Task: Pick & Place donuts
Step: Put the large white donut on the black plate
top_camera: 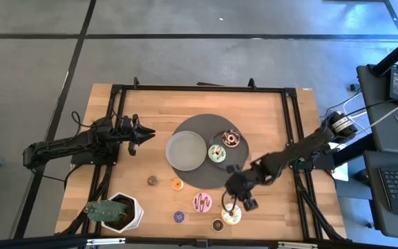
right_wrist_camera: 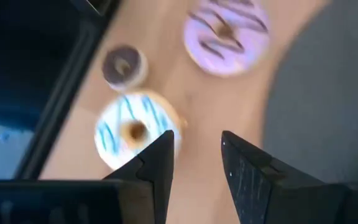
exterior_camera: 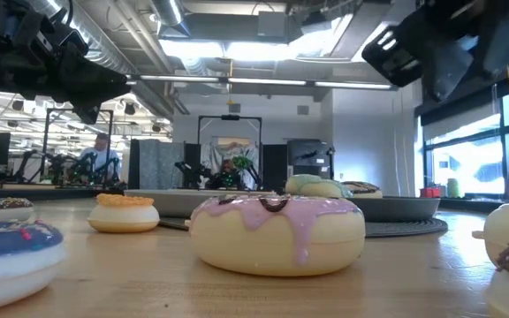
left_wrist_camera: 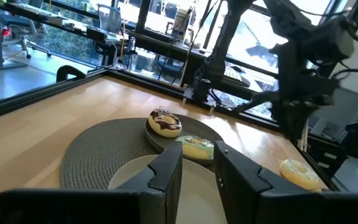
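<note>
1. Leftmost: left gripper [top_camera: 148, 131], hovering over bare wood just beside the round woven mat [top_camera: 206, 181]; fingers parted by a narrow gap in the left wrist view, clasping nothing.
2. Lower left corner: white pot with a green plant [top_camera: 116, 211], standing on the table [top_camera: 268, 111], well apart from the mat.
3. Next, loose on the wood in front of the mat: mini brown donut [top_camera: 153, 180], then mini orange donut [top_camera: 177, 184], then mini purple donut [top_camera: 179, 217] nearer the front edge.
4. On the mat's left half: pale grey plate [top_camera: 185, 150], seemingly holding no donut.
5. Further right, just off the mat's front rim: pink iced donut [top_camera: 202, 202], flat on the wood; looming in the middle of the low view.
6. Beside it near the front edge: mini dark donut [top_camera: 218, 224], and touching or nearly touching it the cream iced donut [top_camera: 231, 216], with blue drizzle in the right wrist view.
7. On the mat's right half: dark plate [top_camera: 244, 138], carrying the green iced donut [top_camera: 217, 153] and the chocolate iced donut [top_camera: 231, 138], side by side.
8. Rightmost: right gripper [top_camera: 240, 202], poised above the wood just beside the cream iced donut, between it and the mat's edge; fingers spread apart, gripping nothing.
</note>
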{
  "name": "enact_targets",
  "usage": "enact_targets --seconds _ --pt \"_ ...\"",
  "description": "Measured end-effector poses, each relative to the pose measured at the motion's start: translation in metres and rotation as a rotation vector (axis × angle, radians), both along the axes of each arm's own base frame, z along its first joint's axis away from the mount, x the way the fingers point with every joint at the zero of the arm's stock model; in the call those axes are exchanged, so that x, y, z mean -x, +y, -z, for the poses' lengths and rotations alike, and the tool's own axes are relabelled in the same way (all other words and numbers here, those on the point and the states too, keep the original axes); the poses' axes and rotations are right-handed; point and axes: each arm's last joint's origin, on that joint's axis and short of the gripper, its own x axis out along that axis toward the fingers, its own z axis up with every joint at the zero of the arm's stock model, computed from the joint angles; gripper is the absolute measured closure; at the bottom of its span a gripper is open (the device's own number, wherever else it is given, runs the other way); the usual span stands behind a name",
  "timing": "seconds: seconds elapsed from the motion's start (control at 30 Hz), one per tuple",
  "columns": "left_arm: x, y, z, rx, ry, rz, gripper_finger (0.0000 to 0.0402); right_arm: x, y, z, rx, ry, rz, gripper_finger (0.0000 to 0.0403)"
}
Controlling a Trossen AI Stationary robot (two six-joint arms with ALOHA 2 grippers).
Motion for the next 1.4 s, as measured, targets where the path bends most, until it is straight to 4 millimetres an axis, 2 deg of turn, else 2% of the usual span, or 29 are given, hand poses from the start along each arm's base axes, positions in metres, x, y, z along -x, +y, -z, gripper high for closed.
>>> enact_targets --seconds 0.23,0.47,0.7,0.83,0.97,1.07,1.17,1.27,1.4 --pt "0.0 0.0 0.0 0.001 0.001 0.001 0.0313 -0.004 0.028 0.021 -0.001 -0.02 0.016 0.0267" --pt "0.0 0.0 0.0 0.001 0.003 0.001 0.0313 -0.007 0.041 0.053 0.05 0.036 -0.025 0.0267" --pt "0.0 0.0 0.0 0.001 0.001 0.001 0.0313 -0.006 0.048 0.071 0.068 0.082 -0.015 0.0268" --pt "0.0 0.0 0.0 0.001 0.001 0.001 0.0313 -0.006 0.048 0.074 0.057 0.107 0.024 0.0294" --pt "0.0 0.0 0.0 0.001 0.001 0.001 0.0313 -0.002 0.046 0.069 0.064 0.122 0.021 0.035" --pt "0.0 0.0 0.0 0.001 0.001 0.001 0.0313 0.003 0.04 0.06 0.074 0.152 0.031 0.0388" --pt "0.0 0.0 0.0 0.001 0.001 0.0 0.0313 0.008 0.028 0.041 0.088 0.155 0.072 0.0388" --pt "0.0 0.0 0.0 0.001 0.001 0.0 0.0313 0.013 0.002 0.021 0.186 0.139 0.175 0.0389" --pt "0.0 0.0 0.0 0.001 0.001 0.0 0.0313 0.016 -0.046 0.001 0.362 0.126 0.4 0.0395"
